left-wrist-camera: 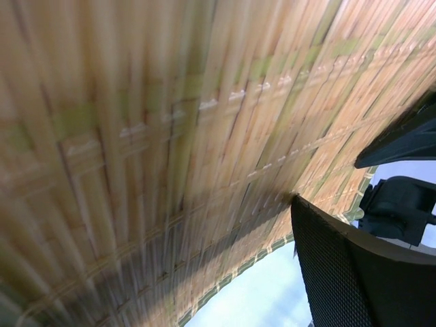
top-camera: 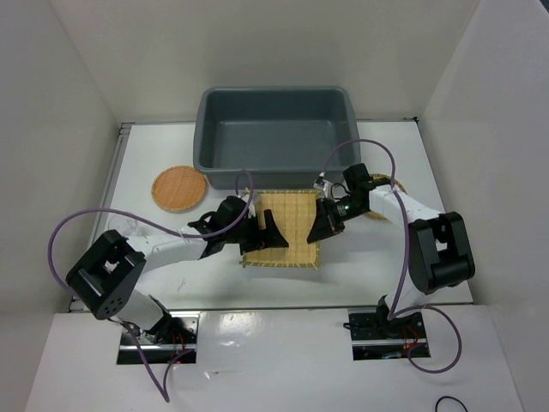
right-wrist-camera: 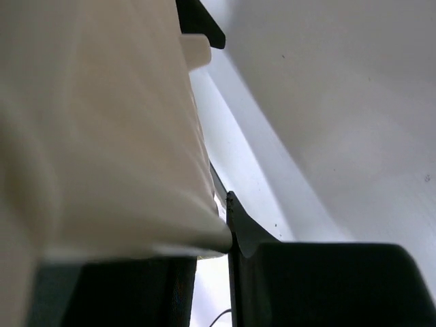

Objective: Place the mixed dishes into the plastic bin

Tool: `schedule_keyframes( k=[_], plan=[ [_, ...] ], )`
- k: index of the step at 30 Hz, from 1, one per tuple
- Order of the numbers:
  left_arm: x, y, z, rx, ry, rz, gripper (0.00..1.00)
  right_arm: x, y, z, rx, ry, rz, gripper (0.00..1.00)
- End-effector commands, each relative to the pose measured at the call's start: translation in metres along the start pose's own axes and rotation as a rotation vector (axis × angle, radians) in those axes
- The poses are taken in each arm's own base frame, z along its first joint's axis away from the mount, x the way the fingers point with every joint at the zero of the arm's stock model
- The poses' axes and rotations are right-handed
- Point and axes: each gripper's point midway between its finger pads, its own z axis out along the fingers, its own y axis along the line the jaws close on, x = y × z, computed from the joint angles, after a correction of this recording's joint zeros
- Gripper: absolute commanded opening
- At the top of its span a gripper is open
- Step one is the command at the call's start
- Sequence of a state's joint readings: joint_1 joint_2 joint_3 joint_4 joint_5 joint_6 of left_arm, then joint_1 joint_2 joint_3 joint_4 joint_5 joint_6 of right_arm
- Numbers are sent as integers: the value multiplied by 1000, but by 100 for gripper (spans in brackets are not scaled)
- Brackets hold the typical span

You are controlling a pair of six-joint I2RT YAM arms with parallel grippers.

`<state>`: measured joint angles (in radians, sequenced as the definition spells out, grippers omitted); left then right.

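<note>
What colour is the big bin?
The plastic bin is dark grey; the top external view shows it best.

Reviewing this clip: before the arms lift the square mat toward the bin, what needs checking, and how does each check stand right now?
1. Left gripper at the left edge of the square mat: ok.
2. Right gripper at the mat's right edge: ok.
3. Both grips shut on the mat: not yet; the left gripper is wide open.
4. Plastic bin has room: ok, nothing visible inside.
5. Bin lies just beyond the mat's far edge, with no dish between them: ok.
6. Round plate lies apart from both arms: ok.
</note>
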<state>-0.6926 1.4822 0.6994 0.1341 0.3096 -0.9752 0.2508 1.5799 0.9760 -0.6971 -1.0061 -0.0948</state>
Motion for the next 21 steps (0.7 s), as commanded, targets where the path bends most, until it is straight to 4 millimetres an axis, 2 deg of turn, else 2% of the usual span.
schedule_keyframes(
  k=[1,3,4,6,11,14,15,21],
  plan=[
    [32,-12,16,51,144,50,100,-23,75,-6,-262,-60,-270,0],
    [35,-14,24,52,171,50,100,-24,77,-6,-273,-61,-260,0],
    [33,-25,26,78,175,74,100,-24,77,-6,-273,-61,-260,0],
    [37,-26,30,75,188,78,100,-24,78,-7,-273,-69,-267,3],
    [34,-32,27,84,181,82,100,-28,74,-10,-232,-88,-279,0],
    [26,-43,16,79,170,120,100,-45,77,-25,-195,-123,-320,0],
    [29,-38,12,39,187,117,100,-47,77,-30,-187,-133,-319,0],
    [-3,-54,-33,43,109,163,100,-65,77,-75,-228,-248,-255,0]
  ],
)
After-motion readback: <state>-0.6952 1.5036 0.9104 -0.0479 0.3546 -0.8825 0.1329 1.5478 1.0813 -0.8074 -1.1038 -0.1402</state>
